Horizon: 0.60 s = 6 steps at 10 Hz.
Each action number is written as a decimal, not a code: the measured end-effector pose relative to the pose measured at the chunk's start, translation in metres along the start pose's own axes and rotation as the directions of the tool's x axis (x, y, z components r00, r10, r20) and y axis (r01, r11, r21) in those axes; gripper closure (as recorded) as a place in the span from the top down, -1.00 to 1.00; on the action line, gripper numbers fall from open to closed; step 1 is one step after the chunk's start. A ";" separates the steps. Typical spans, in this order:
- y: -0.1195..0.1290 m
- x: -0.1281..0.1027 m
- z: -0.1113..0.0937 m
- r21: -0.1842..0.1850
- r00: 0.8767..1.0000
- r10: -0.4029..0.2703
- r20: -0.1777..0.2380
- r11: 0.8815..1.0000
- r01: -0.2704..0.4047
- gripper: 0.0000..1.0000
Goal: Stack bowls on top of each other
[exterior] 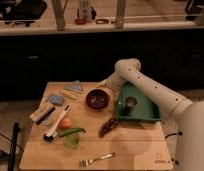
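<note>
1. One bowl (97, 99) is seen on the table (140, 146), just left of the green tub (145, 114).
2. The gripper (107, 85) is held at the bowl's far right edge; its grip cannot be told.

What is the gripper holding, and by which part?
Cannot tell: the gripper is at the far rim of the maroon bowl, but a grip cannot be made out.

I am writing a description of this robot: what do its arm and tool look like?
The arm is white, thick and tubular, with rounded joints and small dark dots along it. The tool, beside the bowl, looks pale; no cables show.
</note>
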 end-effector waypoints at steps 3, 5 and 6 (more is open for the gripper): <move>0.000 0.001 -0.003 0.006 1.000 0.005 -0.007 1.000 -0.005 0.60; -0.001 0.001 -0.002 0.006 1.000 0.004 -0.006 1.000 -0.004 0.60; -0.001 0.001 -0.002 0.006 1.000 0.004 -0.006 1.000 -0.004 0.60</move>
